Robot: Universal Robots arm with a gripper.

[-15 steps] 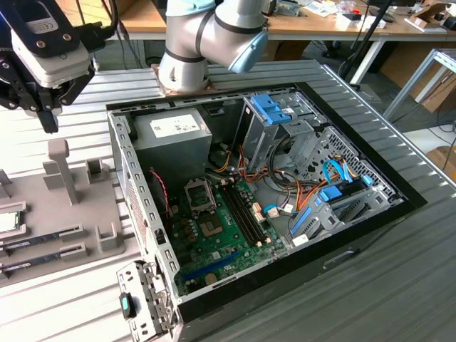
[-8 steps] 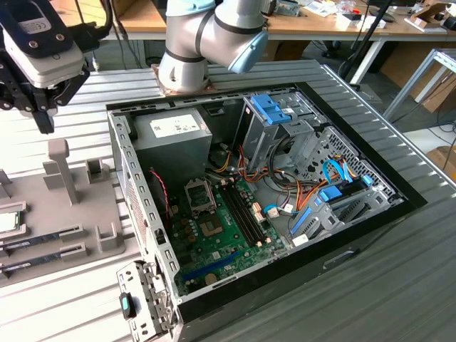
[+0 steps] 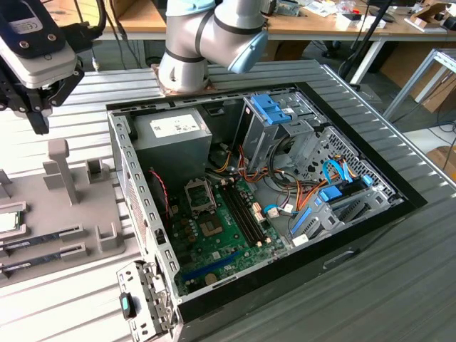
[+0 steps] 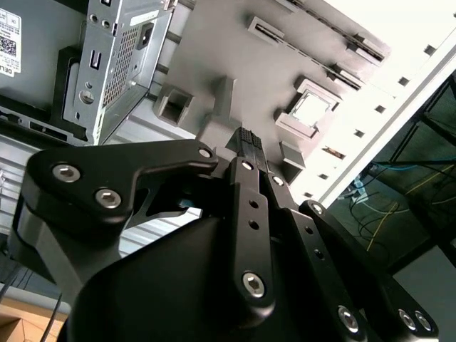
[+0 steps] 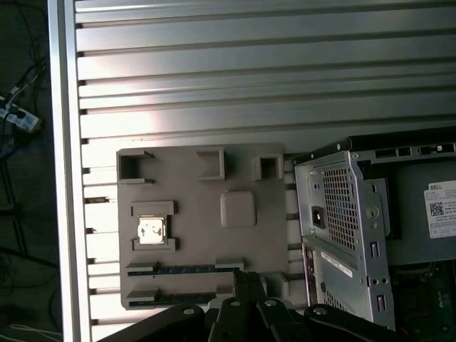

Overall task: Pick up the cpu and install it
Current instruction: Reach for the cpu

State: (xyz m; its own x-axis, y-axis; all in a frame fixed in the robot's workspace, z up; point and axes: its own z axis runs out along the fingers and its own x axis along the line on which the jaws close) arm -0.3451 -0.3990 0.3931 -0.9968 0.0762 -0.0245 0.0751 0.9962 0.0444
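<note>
The cpu (image 3: 7, 222) is a small silvery square lying flat in a recess of the grey holder plate (image 3: 64, 214), at the exterior view's far left. Both wrist views show the cpu (image 4: 311, 108) (image 5: 152, 230) from above in its raised frame. My gripper (image 3: 39, 122) hangs high over the far end of the plate, well apart from the cpu. Its black fingers (image 4: 248, 142) are pressed together with nothing between them, and the gripper (image 5: 246, 279) shows over the plate's edge. The motherboard's square socket (image 3: 200, 196) sits inside the open computer case (image 3: 399, 206).
Two memory sticks (image 3: 43, 239) lie in slots on the holder plate beside the cpu. A tall grey post (image 3: 63, 171) and small blocks rise from the plate. The grey power-supply box (image 3: 174, 132), drive cages and cables crowd the case. The ribbed metal table (image 3: 399, 285) surrounds everything.
</note>
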